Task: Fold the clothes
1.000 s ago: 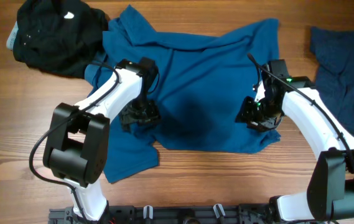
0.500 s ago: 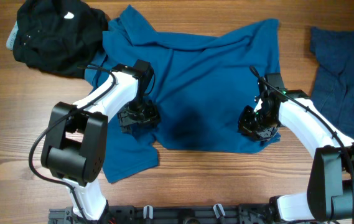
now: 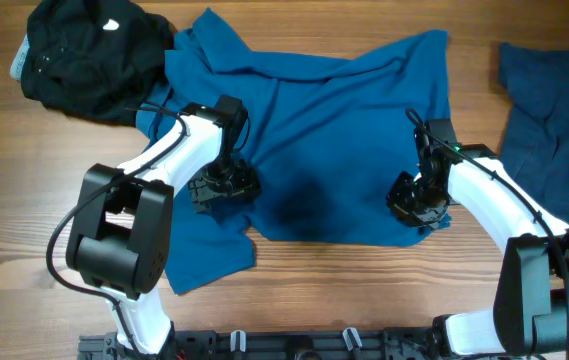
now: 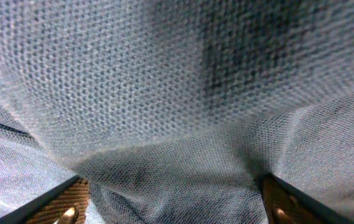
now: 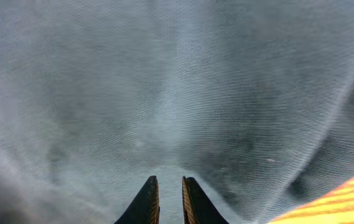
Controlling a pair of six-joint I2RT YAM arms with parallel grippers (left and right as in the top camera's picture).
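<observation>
On the blue polo shirt (image 3: 334, 120), left gripper (image 4: 173, 208) gapes open; right gripper (image 5: 170, 182) is slightly open over it.

Shirt (image 3: 334, 110) lies on table (image 3: 344, 290) between bunched garment (image 3: 84, 55) and flat garment (image 3: 554, 110).

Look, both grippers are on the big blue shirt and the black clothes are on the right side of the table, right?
No. The overhead view shows the black clothes at the left of the table, not right. The left gripper and right gripper are on the big blue shirt.
</observation>
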